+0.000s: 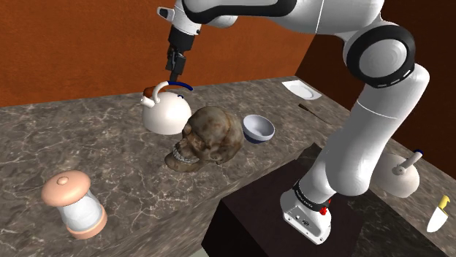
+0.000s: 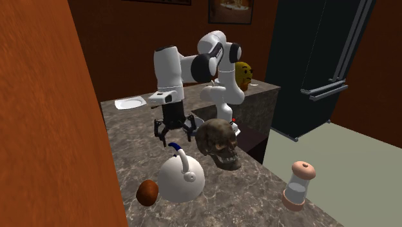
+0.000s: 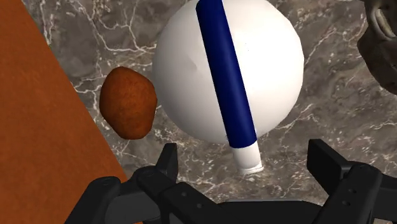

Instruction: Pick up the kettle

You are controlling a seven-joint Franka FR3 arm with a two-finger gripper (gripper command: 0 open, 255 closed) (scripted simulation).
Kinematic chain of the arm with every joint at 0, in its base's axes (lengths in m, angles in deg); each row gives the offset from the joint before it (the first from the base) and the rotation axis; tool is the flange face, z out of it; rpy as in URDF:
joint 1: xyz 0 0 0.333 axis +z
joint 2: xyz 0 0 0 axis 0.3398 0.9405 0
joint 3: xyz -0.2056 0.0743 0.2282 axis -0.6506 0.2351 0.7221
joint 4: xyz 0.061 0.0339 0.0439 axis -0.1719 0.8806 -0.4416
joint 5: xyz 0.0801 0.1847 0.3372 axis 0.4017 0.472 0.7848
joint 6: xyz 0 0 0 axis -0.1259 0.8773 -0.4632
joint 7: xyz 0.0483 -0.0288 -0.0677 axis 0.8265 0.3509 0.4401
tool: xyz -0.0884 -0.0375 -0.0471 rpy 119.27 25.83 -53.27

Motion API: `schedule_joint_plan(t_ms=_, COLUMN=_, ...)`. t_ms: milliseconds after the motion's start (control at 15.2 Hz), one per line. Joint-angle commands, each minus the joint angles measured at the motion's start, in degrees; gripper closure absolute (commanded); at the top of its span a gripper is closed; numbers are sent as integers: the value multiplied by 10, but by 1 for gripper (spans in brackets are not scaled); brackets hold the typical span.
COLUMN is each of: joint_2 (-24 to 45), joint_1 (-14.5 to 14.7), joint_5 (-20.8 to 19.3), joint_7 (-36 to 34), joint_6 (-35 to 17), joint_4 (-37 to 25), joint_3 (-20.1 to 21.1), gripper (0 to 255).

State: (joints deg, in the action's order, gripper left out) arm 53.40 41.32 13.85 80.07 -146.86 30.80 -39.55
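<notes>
Two white kettles (image 1: pixel 166 113) on the worktop (image 1: pixel 109 153), skull (image 1: pixel 208 137) at the left one's four o'clock in shoulder view; tool (image 1: pixel 175 77) above, wide open, empty.

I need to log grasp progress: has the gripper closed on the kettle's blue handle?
No. In the wrist view the gripper is open, its fingers apart and clear of the kettle's blue handle.
</notes>
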Motion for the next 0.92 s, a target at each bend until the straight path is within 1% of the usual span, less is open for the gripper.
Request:
schedule_joint_plan(t_ms=0, joint_2=32, joint_1=8, joint_5=0, joint_7=27, joint_6=-5, joint_4=-25, joint_3=11, gripper=0)
schedule_joint_plan(t_ms=198, joint_2=74, joint_1=21, joint_5=-4, joint_7=60, joint_6=-2, joint_4=-68, joint_3=27, gripper=0)
schedule_joint_plan(t_ms=264, joint_2=74, joint_1=22, joint_5=-4, joint_7=60, joint_6=-2, joint_4=-68, joint_3=28, gripper=0)
schedule_joint_plan(t_ms=726, joint_2=84, joint_1=22, joint_5=0, joint_7=70, joint_6=-56, joint_4=-24, joint_3=29, gripper=0)
schedule_joint_plan(t_ms=858, joint_2=84, joint_1=22, joint_5=0, joint_7=70, joint_6=-56, joint_4=-24, joint_3=29, gripper=0)
